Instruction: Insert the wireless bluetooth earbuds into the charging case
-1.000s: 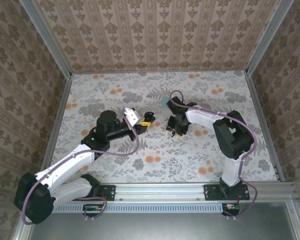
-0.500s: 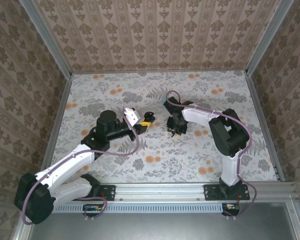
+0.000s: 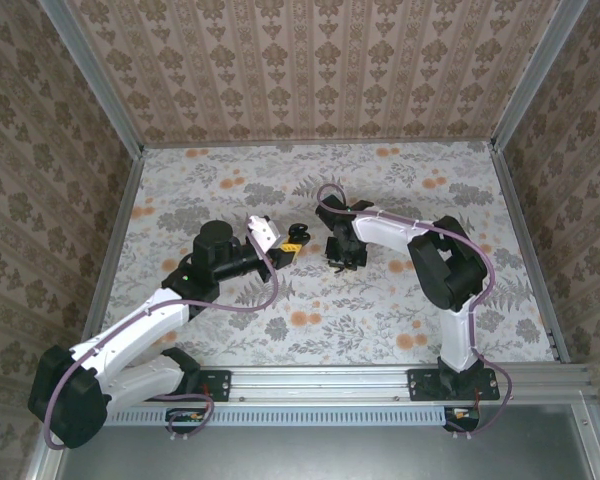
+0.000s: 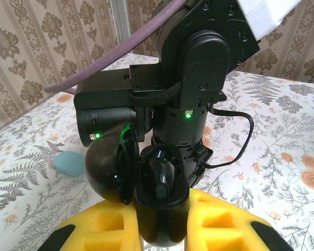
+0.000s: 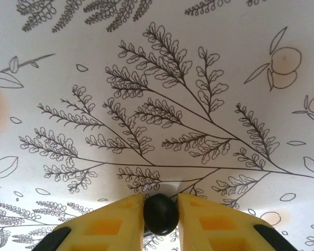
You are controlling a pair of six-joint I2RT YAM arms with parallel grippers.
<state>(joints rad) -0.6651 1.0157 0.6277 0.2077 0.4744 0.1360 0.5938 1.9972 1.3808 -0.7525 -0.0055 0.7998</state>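
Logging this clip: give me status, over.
Left gripper shut on open charging case. Right gripper shut on one earbud, low over table. Nothing seen between them.

The bottom edge crops the left gripper (image 4: pixel 158 208) but not the open black case (image 4: pixel 160 180) it clamps; the case's lid (image 4: pixel 124 157) hides part of a teal rounded object (image 4: pixel 67 163). The black earbud (image 5: pixel 160 213) pinched in the right gripper (image 5: pixel 160 201) shows its rounded part, stem unseen.

Floral table (image 3: pixel 230 180) with small teal piece (image 4: pixel 68 163)
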